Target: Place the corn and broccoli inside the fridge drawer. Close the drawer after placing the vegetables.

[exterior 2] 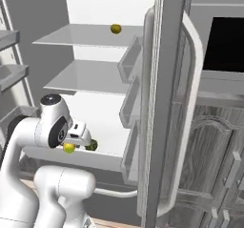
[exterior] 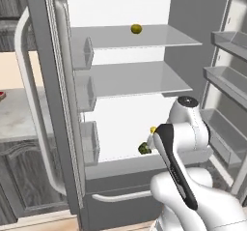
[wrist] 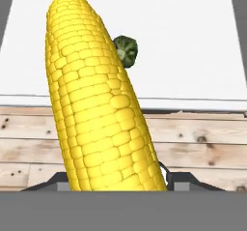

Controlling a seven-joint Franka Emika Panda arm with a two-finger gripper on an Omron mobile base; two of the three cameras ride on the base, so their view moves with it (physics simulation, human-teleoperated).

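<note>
My gripper (wrist: 120, 182) is shut on the corn (wrist: 96, 104), a bright yellow cob that rises from between the two dark fingertips (wrist: 185, 181) in the hand view. The base views show the corn (exterior: 153, 129) (exterior 2: 69, 148) as a small yellow spot at the hand, just at the front edge of the fridge drawer (exterior: 120, 163) (exterior 2: 71, 156). The broccoli (wrist: 126, 50), a dark green floret, lies on the drawer's pale floor (wrist: 193, 41) just beyond the cob. It also sits right beside the hand as the broccoli (exterior: 144, 149) (exterior 2: 91, 145). My own arm hides most of the gripper in the left base view.
Both fridge doors stand open, with door bins (exterior: 226, 80) on the right and door bins (exterior 2: 128, 103) on the left door. A round yellowish fruit (exterior: 136, 29) (exterior 2: 115, 28) rests on the top glass shelf. A grey lower front with a bar handle (exterior: 120, 196) lies below. Wooden floor (wrist: 202, 143) shows under the hand.
</note>
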